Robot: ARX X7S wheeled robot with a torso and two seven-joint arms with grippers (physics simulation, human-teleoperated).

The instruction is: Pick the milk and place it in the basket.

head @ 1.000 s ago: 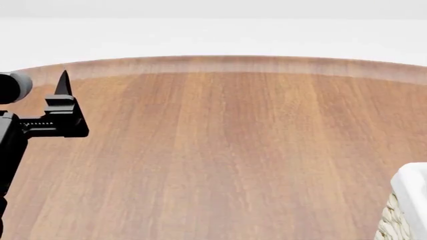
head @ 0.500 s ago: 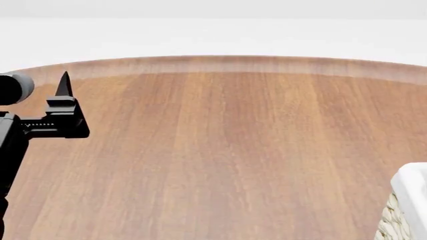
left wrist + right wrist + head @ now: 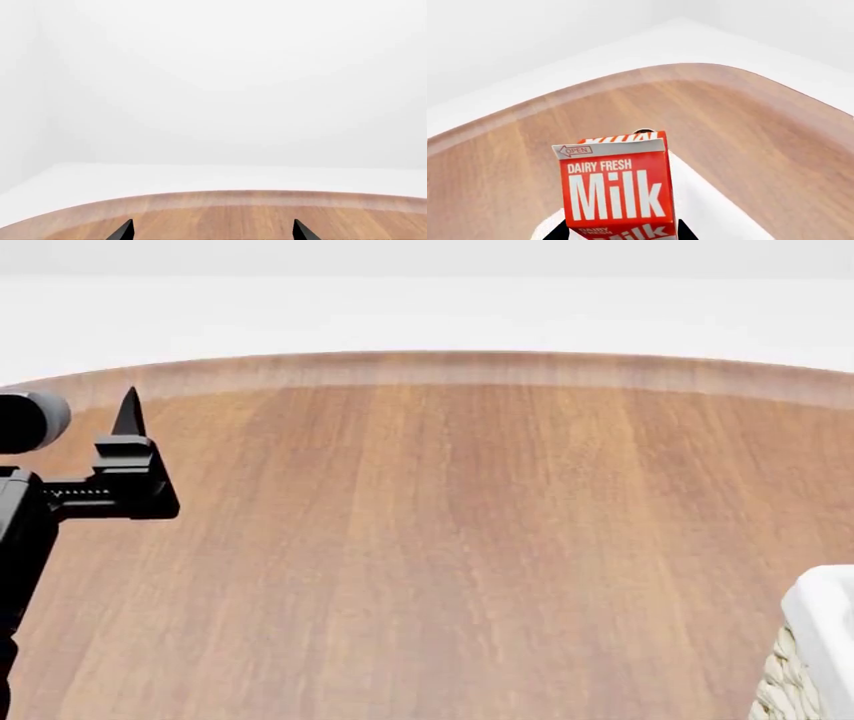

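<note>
The milk [image 3: 617, 187], a carton with a red top and white "Milk" lettering, stands upright between the fingers of my right gripper [image 3: 620, 235], which is shut on it. White cloth lining of the basket [image 3: 710, 202] lies directly below the carton. In the head view only a corner of the basket [image 3: 817, 640] shows at the lower right, with a white rim over woven wicker; the milk and the right gripper are outside that view. My left gripper [image 3: 212, 231] is open and holds nothing, hovering over the table's left side [image 3: 123, 420].
The round wooden table [image 3: 454, 530] fills the head view, its curved far edge [image 3: 441, 365] meeting a white floor and wall beyond. No other objects show on the visible part of the tabletop.
The left arm has crept very slightly down in the head view. The basket corner has not moved.
</note>
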